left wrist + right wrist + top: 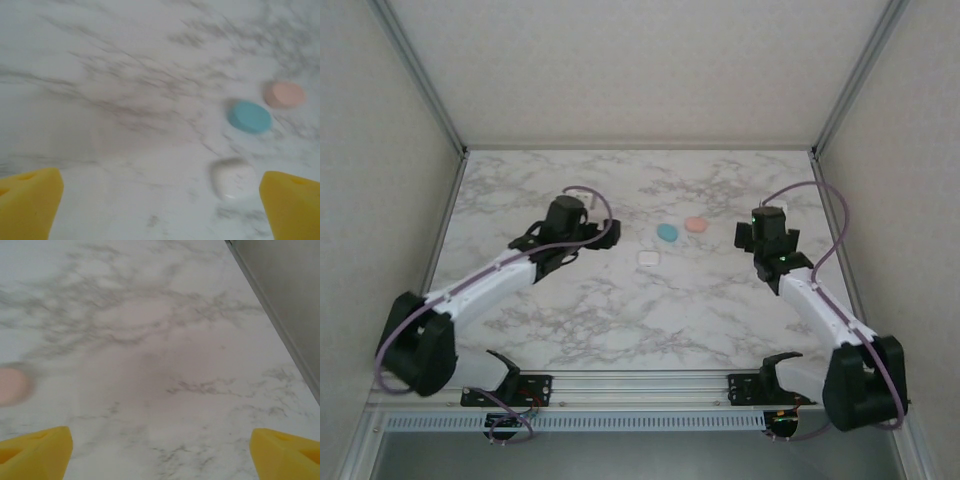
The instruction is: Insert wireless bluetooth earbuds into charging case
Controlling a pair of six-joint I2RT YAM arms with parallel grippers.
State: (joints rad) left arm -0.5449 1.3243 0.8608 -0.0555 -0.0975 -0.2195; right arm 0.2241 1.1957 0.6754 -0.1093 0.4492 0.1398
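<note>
Three shut, pebble-like charging cases lie mid-table: a white case (647,258), a teal case (667,233) and a pink case (696,224). No earbuds are visible; they are hidden or out of view. My left gripper (600,238) is open just left of the cases and holds nothing. In the left wrist view the white case (233,178) lies just inside the right yellow finger (292,200), with the teal case (249,116) and pink case (285,94) beyond. My right gripper (765,232) is open and empty, right of the pink case (12,385).
The marble table (670,310) is boxed in by pale walls with metal frame posts. The right wall's base rail (280,325) runs close beside the right gripper. Bare marble stretches in front of the cases towards the arm bases.
</note>
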